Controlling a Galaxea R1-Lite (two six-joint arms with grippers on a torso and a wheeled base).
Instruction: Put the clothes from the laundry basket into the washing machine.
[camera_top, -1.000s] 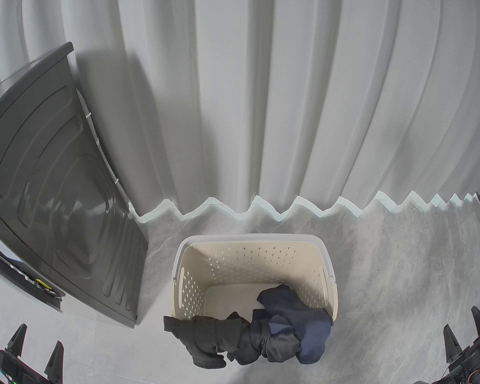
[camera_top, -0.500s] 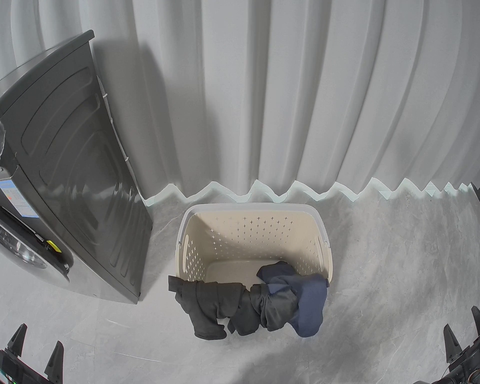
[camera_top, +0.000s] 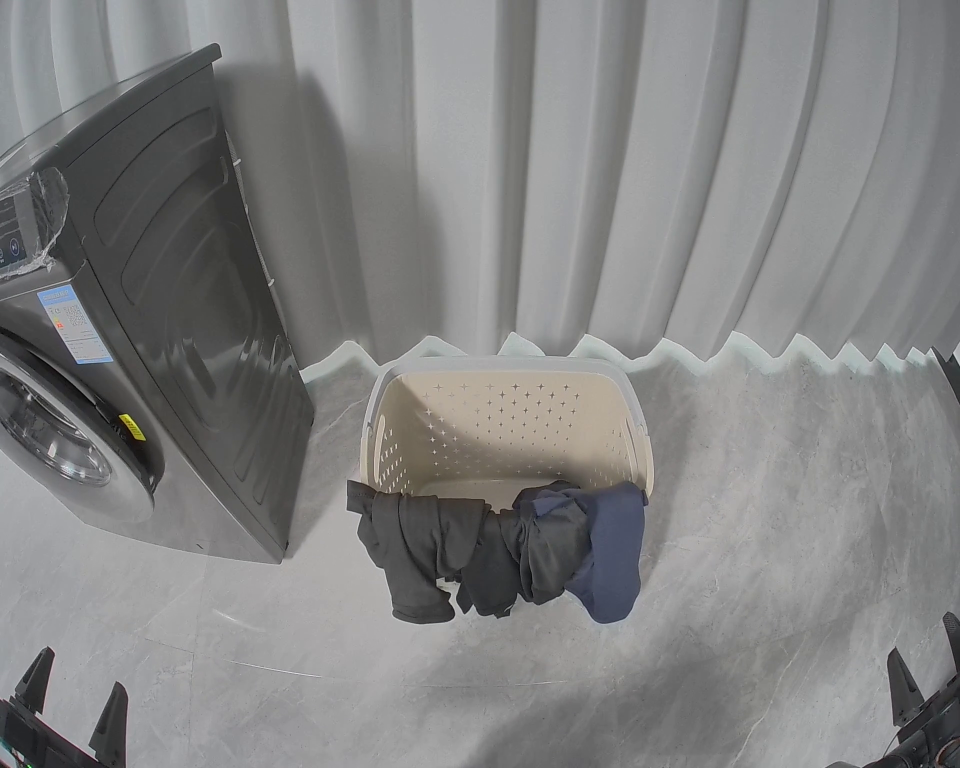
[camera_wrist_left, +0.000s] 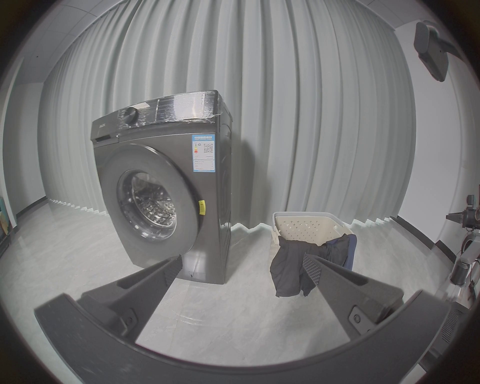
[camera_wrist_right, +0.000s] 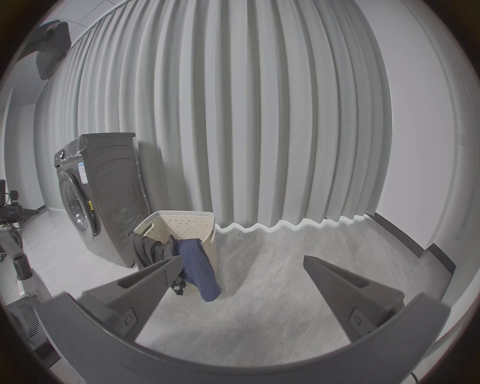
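1. While both arms sit low at the near edge of the head view, the left gripper (camera_top: 75, 690) has its fingers spread wide with nothing between them, well short of the laundry.
2. At the opposite near corner, the right gripper (camera_top: 922, 650) also has its fingers spread and holds nothing.
3. Between the two arms and farther ahead, the cream laundry basket (camera_top: 500, 430) stands upright on the grey floor (camera_top: 780, 520), just in front of the pleated white curtain (camera_top: 600, 180).
4. Most of the clothes (camera_top: 500, 555) hang over the basket's near rim and down its outer wall: dark grey garments (camera_top: 430, 550) toward the robot's left, and a blue garment (camera_top: 610, 560) toward its right, touching them.
5. To the left of the basket, near it but apart, stands the dark grey washing machine (camera_top: 170, 330); its round door (camera_wrist_left: 147, 205) looks shut in the left wrist view.
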